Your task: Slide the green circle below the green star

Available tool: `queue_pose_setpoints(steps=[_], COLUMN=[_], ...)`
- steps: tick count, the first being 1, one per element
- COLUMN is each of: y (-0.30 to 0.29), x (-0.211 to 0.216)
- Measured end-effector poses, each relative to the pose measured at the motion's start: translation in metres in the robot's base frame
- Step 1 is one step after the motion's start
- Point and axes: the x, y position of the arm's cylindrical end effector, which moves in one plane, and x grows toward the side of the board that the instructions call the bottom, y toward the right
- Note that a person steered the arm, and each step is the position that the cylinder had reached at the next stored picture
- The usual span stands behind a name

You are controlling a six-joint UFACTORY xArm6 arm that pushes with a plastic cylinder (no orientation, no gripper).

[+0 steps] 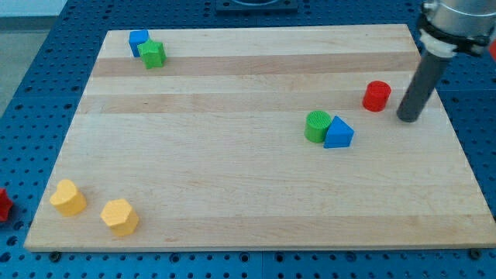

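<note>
Risk of a crooked push — green circle (317, 126) touches the blue triangle (339, 133).
My tip (408, 118), a bare rod holding nothing, sits right of the red cylinder (377, 96), well apart from the circle. The green star (153, 54) lies far left beside a blue block (139, 39); an off-centre shove could drag the triangle along, or knock the star.
</note>
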Motion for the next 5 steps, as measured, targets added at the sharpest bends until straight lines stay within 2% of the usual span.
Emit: queue_pose_setpoints(steps=[1,2,3,4,5], y=[-0.006,-0.105,-0.214,-0.207,-0.259], x=[0.022,0.034,0.023,0.006,-0.020])
